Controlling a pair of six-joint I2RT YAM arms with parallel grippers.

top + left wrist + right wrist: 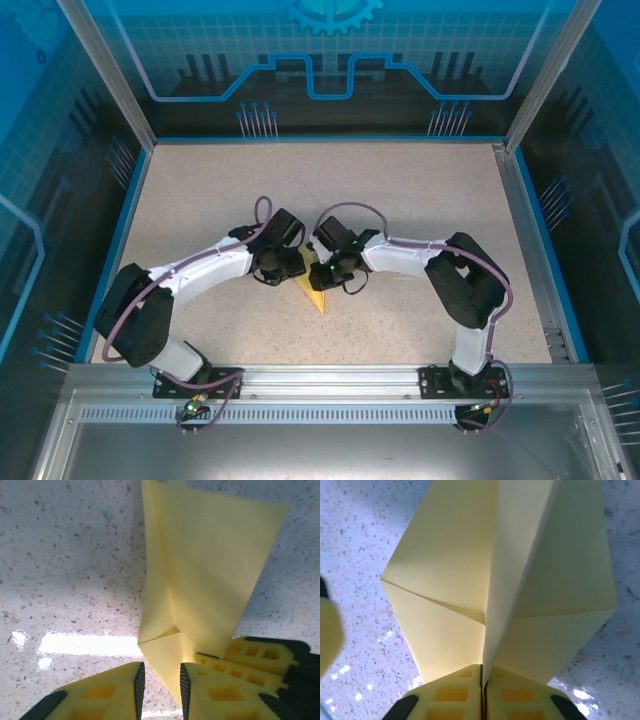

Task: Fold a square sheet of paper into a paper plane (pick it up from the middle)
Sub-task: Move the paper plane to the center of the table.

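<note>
1. Position: the yellow paper (316, 297), already folded into a creased, pointed shape, lay near the middle of the counter (400, 200), between the two arms and a little toward the near edge.
2. Right fingers (455, 692): pressed together with no gap you could see. They pinched the raised centre fold of the paper (450, 580), and the two flaps spread to either side.
3. Left fingers (115, 690): partly open. The pointed end of the paper (200, 570) sat in the gap between them, touching neither pad as far as you could tell, so they held nothing.
4. Risk A: only one pair gripped, and on a thin ridge. If you had lifted or pulled with the right arm, the free end could have swung or sagged and the crease could have sprung open.
5. Risk B: had the left fingers closed off the centre line, they would likely have crushed the tip or set a crooked fold.
6. Risk C: the two wrists stood very near each other over the paper. A small sideways move could have knocked them together, or torn the paper if both pairs pulled apart.
7. Count: one sheet of paper, two arms, two pairs of fingers, one counter.
</note>
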